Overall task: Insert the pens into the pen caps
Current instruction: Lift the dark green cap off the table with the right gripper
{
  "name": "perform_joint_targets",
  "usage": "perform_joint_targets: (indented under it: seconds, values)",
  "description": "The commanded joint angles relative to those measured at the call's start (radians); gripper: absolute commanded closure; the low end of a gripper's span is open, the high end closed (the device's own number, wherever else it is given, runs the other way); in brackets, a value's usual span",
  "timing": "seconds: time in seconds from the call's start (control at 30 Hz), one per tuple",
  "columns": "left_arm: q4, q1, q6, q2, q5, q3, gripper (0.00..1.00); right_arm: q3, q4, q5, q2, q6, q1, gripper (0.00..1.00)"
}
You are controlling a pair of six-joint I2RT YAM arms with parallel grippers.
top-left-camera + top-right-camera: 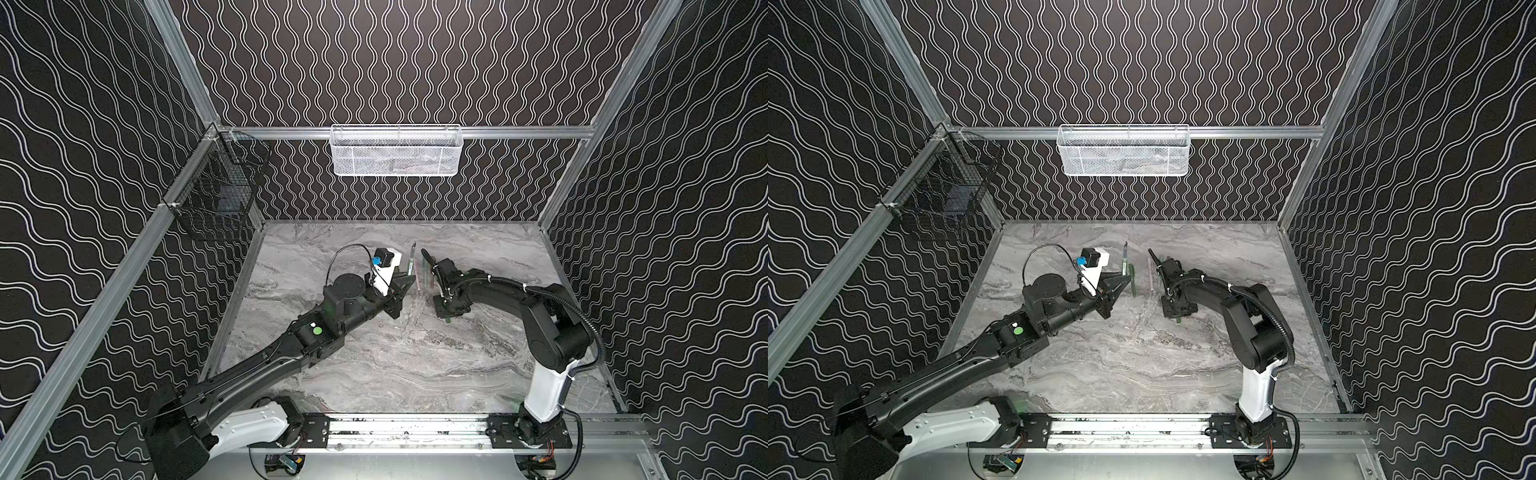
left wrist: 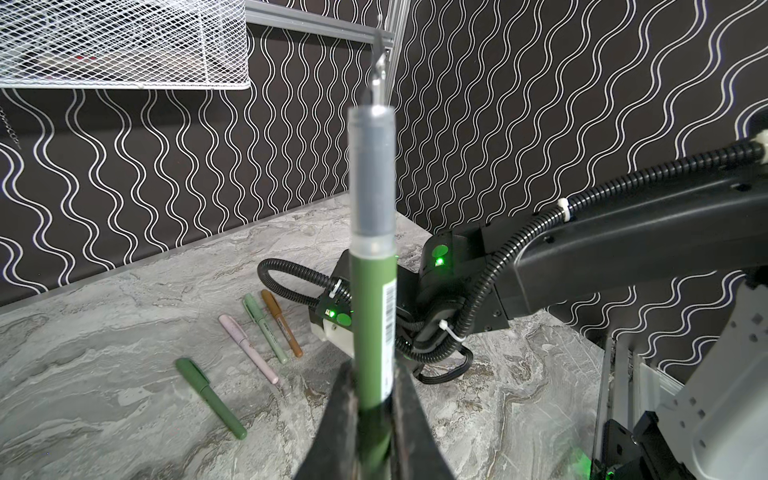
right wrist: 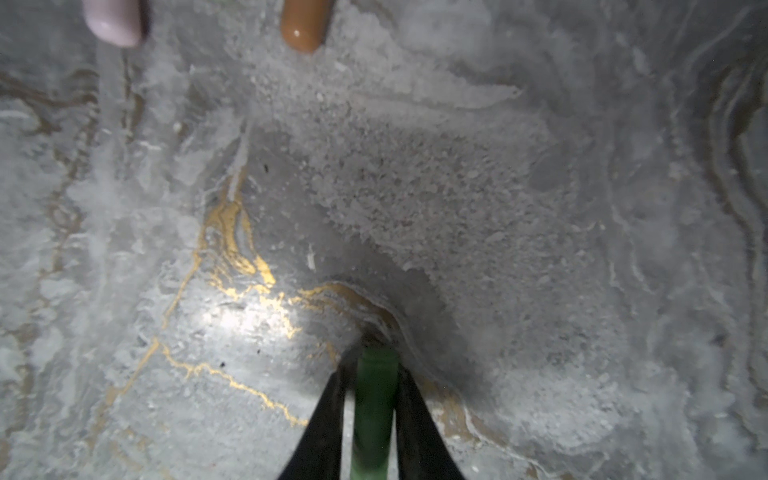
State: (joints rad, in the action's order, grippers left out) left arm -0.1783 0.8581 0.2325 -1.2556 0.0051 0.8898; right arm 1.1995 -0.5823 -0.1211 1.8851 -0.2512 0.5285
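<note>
Near the table's [image 1: 374, 365] back middle, my left gripper [image 2: 374, 370] clamps the pen [image 2: 372, 299] tip-up, ready for capping; my right gripper [image 3: 373, 368] straddles the cap [image 3: 372, 415] lying there, grip uncertain through blur.

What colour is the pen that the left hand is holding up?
The pen is dark green, with a clear section near its tip. The left wrist view shows it best.

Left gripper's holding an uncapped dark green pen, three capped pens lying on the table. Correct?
No: four capped pens lie on the table, not three: the capped dark green pen, pink pen, pale green pen and orange-brown pen. The left wrist view shows them. The left gripper does hold the uncapped dark green pen.
</note>
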Motion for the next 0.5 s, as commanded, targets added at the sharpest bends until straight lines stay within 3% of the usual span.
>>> perform_joint_targets:
  seconds: [0.0,0.17,0.47]
  values:
    - [-0.023,-0.001,-0.005,0.002,0.010,0.010,0.99,0.001,0.006,-0.009,0.006,-0.013,0.000,0.80]
    - [-0.026,0.001,-0.005,0.000,0.012,0.008,1.00,-0.003,0.018,-0.012,-0.007,-0.019,0.001,0.84]
    - [-0.036,0.001,-0.007,0.000,0.010,0.000,1.00,-0.058,0.109,0.027,-0.183,-0.018,0.000,0.86]
